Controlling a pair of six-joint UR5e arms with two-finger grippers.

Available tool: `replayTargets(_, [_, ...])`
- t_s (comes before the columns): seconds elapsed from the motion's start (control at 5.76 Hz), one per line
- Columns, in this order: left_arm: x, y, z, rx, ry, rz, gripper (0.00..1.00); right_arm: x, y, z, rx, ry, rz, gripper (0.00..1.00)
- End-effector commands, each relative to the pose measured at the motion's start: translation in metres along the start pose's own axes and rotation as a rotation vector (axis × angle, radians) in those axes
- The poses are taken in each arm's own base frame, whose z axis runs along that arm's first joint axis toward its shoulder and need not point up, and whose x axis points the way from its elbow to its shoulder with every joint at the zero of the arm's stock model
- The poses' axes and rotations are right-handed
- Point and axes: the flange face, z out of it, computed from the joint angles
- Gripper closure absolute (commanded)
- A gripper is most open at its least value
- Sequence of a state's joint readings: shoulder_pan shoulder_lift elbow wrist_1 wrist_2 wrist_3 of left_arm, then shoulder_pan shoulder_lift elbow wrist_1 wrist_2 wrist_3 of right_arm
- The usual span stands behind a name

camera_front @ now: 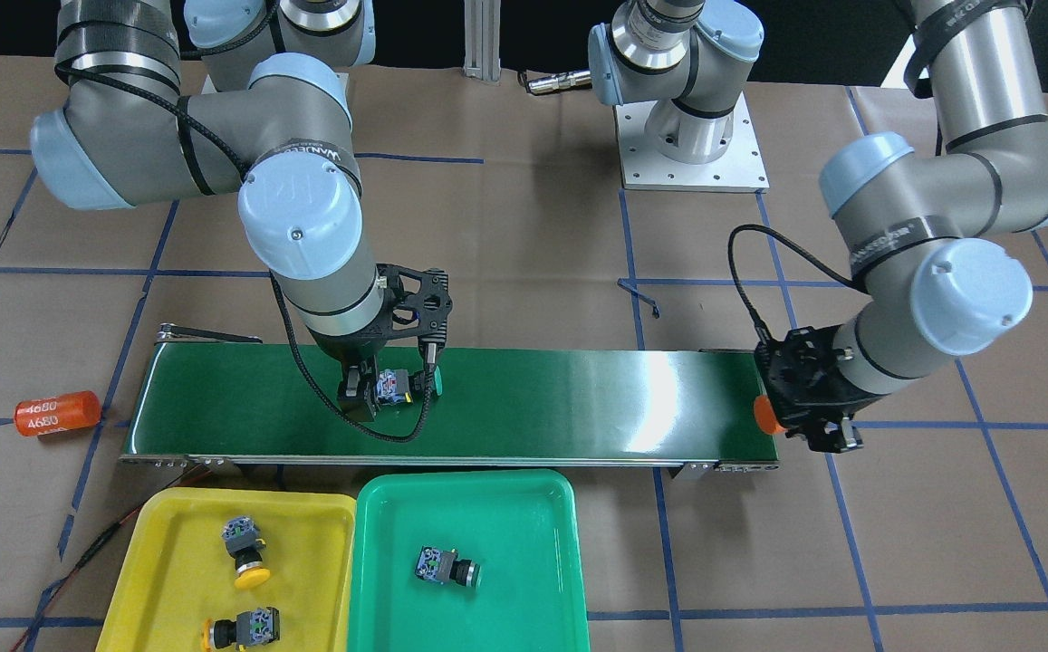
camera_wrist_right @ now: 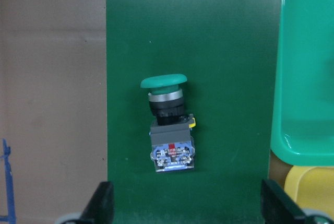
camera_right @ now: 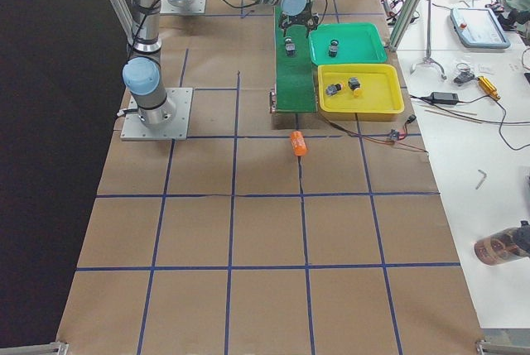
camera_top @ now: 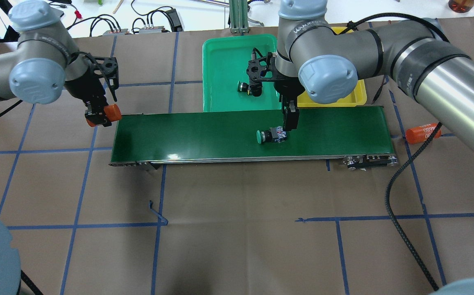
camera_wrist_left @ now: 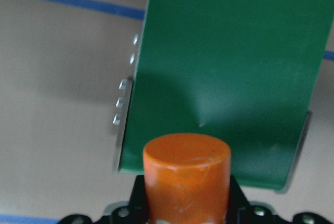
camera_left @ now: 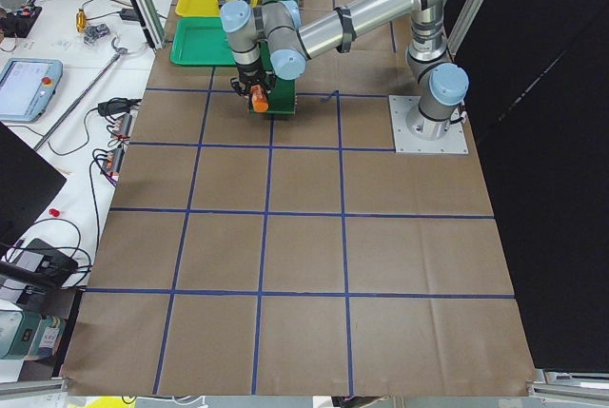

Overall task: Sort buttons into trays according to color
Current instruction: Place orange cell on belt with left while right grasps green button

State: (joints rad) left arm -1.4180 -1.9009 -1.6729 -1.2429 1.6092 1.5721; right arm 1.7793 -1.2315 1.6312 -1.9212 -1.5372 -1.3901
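While the right gripper [camera_top: 290, 119] hangs over the long dark green belt [camera_front: 578, 398] with its black fingers [camera_wrist_right: 102, 206] spread wide and holding nothing, a green-capped button [camera_wrist_right: 168, 126] lies on its side on the smooth, faintly glossy belt close under them. It has a domed mushroom cap, a bright metal collar, a black round barrel and a square blue-grey contact block with small screws. The cap points toward the robot's left.

Beyond the belt from the robot, two shallow plastic trays with rounded corners and raised rims sit edge to edge. The green tray [camera_front: 524, 507] holds the other green button [camera_front: 448, 569], tipped on its side near the middle. The yellow tray [camera_front: 161, 552] holds two yellow-capped buttons [camera_front: 245, 548], both on their sides and apart from each other.

The left gripper [camera_top: 97, 117] is at the belt's end on the robot's left, its fingers clamped on a smooth orange cylinder [camera_wrist_left: 187, 174] with a flat, lightly scuffed top. A second orange cylinder [camera_front: 57, 413], printed "4680", lies on its side just off the belt's opposite end. The desk [camera_front: 487, 226] is covered in matt brown paper crossed by a grid of blue tape lines.
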Motion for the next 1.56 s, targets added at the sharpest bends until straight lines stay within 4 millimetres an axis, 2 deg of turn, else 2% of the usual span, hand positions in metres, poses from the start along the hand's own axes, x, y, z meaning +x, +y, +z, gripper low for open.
replayTargets(0.0, [0.032, -0.039, 0.021, -0.010, 0.034, 0.080, 0.97, -0.013, 0.011, 0.044, 0.015, 0.088, -0.026, 0.00])
replayTargets(0.17, [0.036, -0.042, 0.033, -0.006, 0.036, 0.080, 0.96, -0.017, 0.029, 0.063, 0.016, 0.104, -0.019, 0.00])
replayTargets(0.35, [0.040, -0.048, 0.044, -0.008, 0.047, 0.088, 0.90, -0.015, 0.059, 0.071, 0.012, 0.078, 0.034, 0.00])
replayTargets(0.52, [0.047, -0.051, 0.043, -0.005, 0.044, 0.093, 0.40, -0.012, 0.079, 0.070, 0.011, 0.068, 0.061, 0.35])
replayTargets(0.69, [0.042, -0.050, 0.037, -0.003, 0.034, 0.060, 0.02, -0.009, 0.087, 0.068, 0.002, 0.072, 0.055, 0.69])
replayTargets(0.87, [0.046, -0.051, 0.010, -0.002, -0.001, -0.038, 0.02, -0.001, 0.106, 0.060, -0.041, 0.094, 0.050, 0.89])
replayTargets(1.04, [0.069, -0.049, -0.029, -0.001, 0.032, -0.137, 0.02, 0.010, 0.112, 0.028, -0.038, 0.158, 0.061, 0.91])
replayTargets(1.22, [0.090, -0.046, -0.074, -0.005, 0.029, -0.217, 0.02, 0.029, 0.107, -0.003, -0.022, 0.226, 0.062, 0.91])
replayTargets(1.39, [0.100, -0.044, -0.116, 0.000, 0.002, -0.296, 0.02, 0.057, 0.094, -0.020, 0.012, 0.273, 0.048, 0.90])
